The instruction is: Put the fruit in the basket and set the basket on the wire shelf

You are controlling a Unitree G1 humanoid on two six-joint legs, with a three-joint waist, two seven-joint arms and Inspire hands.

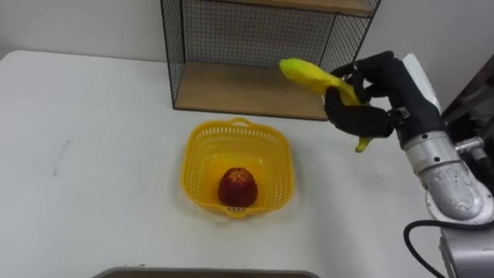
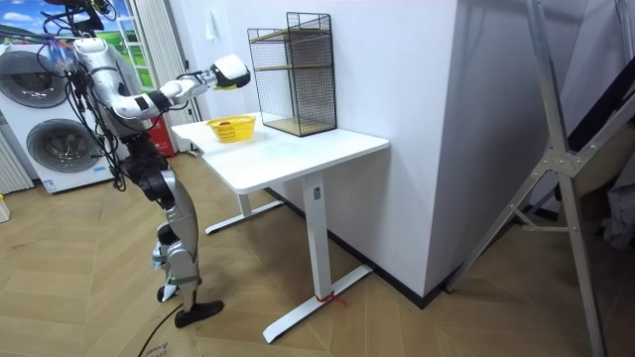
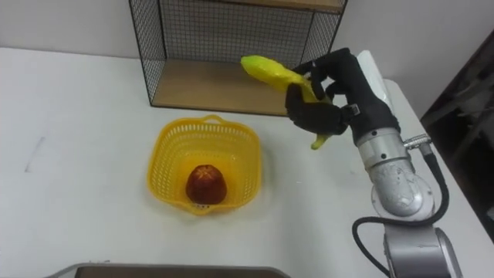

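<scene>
The fingers [image 1: 349, 116] of the right hand [image 1: 382, 85] are curled round a banana [image 1: 307, 74], which is gripped about its middle and held in the air. Its longer end is pointed up and to the left of the fingers, and its other tip is seen just below them. Lower and further left, well apart from the fingers, a yellow basket [image 1: 199, 154] is stood on the white desk [image 1: 93, 139], with a red fruit [image 1: 237, 185] lying in it. Beyond the fingers, the wire shelf [image 1: 231, 89] is placed at the back of the desk.

The banana is judged light and soft. It is easily bruised, so a moderate hold at mid-length is favoured. The basket is judged light and somewhat flexible. It is best taken by its rim or the small loop handle, and some tipping under the fruit is to be expected.
</scene>
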